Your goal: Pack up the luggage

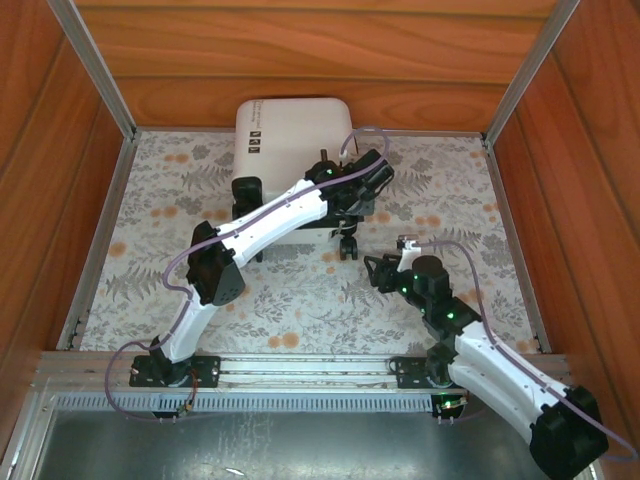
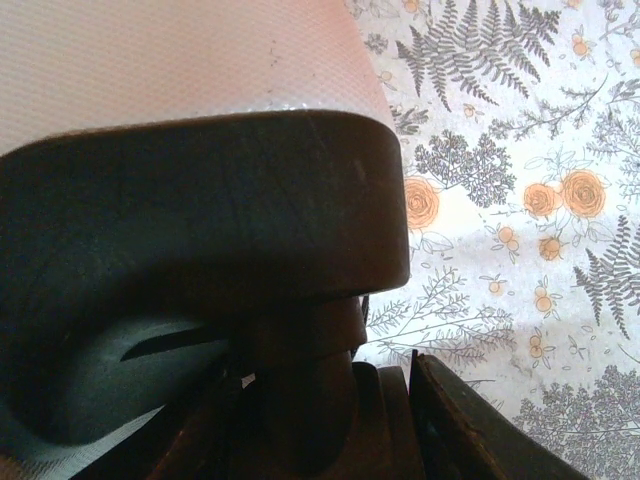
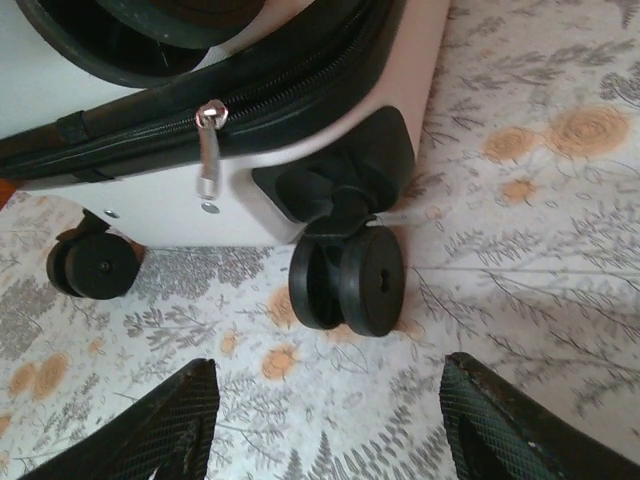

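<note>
Luggage (image 1: 290, 125) beneath outstretched left arm (image 1: 270, 215)

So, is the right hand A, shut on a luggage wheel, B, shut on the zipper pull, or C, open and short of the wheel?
C: the right hand has its fingers apart with bare floral cloth between them, and the nearest black wheel of the luggage sits beyond them, untouched.

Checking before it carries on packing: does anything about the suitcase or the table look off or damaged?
Nothing stands out. The luggage lies flat on the floral cloth, shell undented, its near wheels intact, zipper pull hanging down, nothing spilled.
</note>
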